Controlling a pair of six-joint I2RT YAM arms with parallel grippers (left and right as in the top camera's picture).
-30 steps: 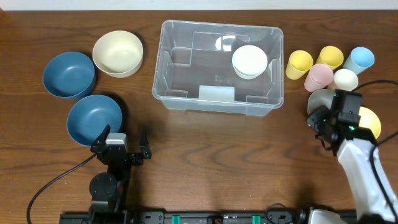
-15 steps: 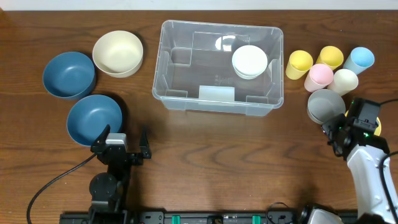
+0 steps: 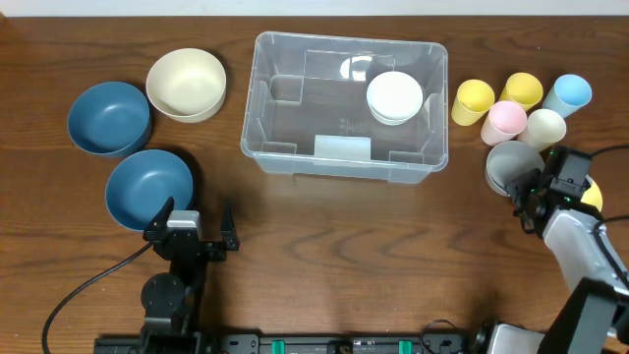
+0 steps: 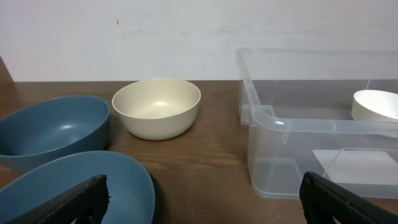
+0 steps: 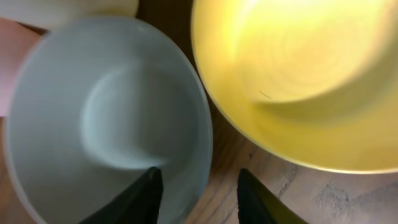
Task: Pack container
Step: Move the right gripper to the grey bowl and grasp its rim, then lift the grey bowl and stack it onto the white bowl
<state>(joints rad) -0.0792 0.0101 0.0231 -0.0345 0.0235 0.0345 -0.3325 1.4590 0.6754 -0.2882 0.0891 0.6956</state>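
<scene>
My left arm [image 3: 169,295] sits low, below the container's [image 3: 344,169] left front corner. My left gripper [image 3: 193,216] points toward that corner, held level, its jaws spread as wide as they go with nothing between them.

My right arm [image 3: 575,246] reaches up from below the container's right end, its wrist bent inward. My right gripper [image 3: 529,195] points down, off to the right of the container. Its jaws are partly apart, and the fingers [image 5: 140,193] straddle the rim of a grey bowl [image 3: 509,165], one inside and one outside, with a gap showing.
</scene>
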